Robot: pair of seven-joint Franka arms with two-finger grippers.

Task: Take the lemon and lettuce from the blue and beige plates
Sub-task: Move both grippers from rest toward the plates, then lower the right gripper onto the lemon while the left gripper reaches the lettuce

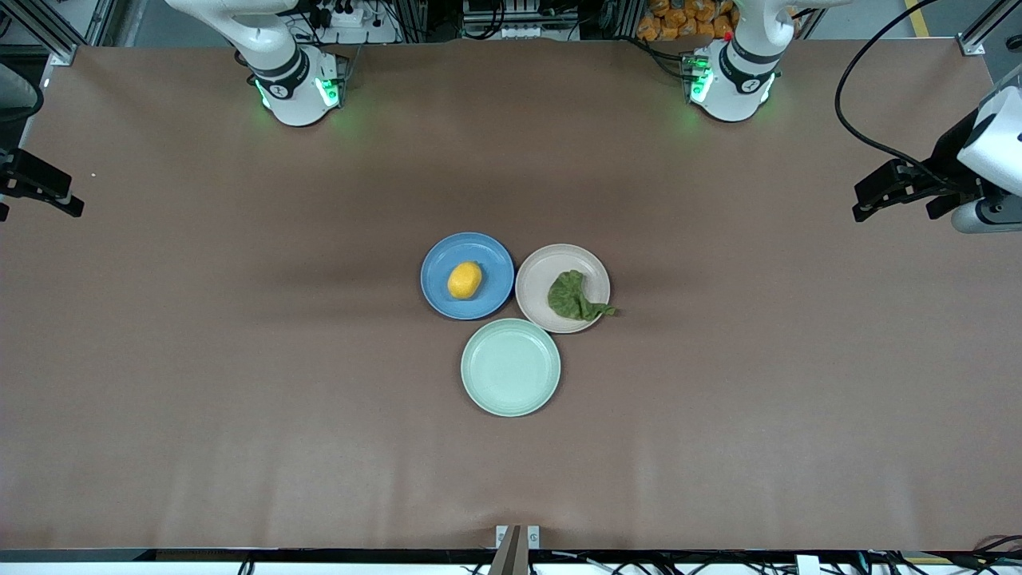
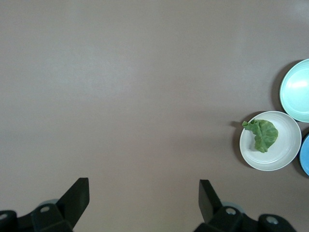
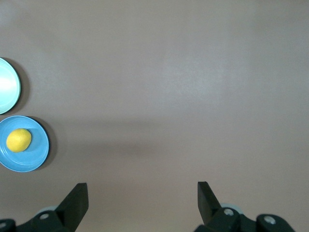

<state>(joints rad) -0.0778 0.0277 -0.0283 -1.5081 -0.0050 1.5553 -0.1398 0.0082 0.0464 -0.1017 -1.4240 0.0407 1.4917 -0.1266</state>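
The lemon lies on the blue plate in the middle of the table. The lettuce lies on the beige plate beside it, toward the left arm's end, with its tail over the rim. My left gripper is open and empty over bare table at the left arm's end; its wrist view shows the gripper, the lettuce and the beige plate. My right gripper is open and empty over the right arm's end; its wrist view shows the gripper, the lemon and the blue plate.
A mint-green plate with nothing on it sits nearer to the front camera, close to both other plates; it also shows in the left wrist view and the right wrist view. Brown table surface lies all around the plates.
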